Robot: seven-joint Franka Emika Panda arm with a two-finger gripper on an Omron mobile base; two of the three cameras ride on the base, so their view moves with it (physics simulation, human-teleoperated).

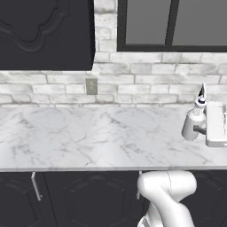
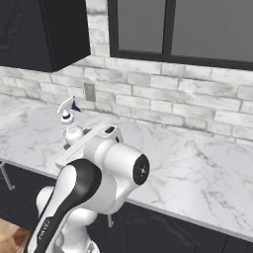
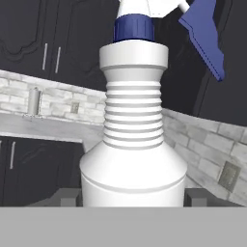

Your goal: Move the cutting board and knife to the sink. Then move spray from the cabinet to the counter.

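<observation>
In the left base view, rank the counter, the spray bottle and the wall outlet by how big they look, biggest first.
1. The counter, spanning the picture's whole width.
2. The spray, held in the pincer above the counter at the right.
3. The wall outlet, a bit smaller; it sits farther back on the brick wall, so its true size is unsure.

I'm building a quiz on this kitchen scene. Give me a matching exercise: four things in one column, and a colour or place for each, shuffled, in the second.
Things:
1. spray
2. counter
3. wall outlet
4. spray trigger

Descriptions:
A. blue
B. white marble with grey veins
C. set in the pale brick wall above the marble
D. white ribbed bottle, between the fingers of the pincer

Pairs: 1-D, 2-B, 3-C, 4-A
</observation>
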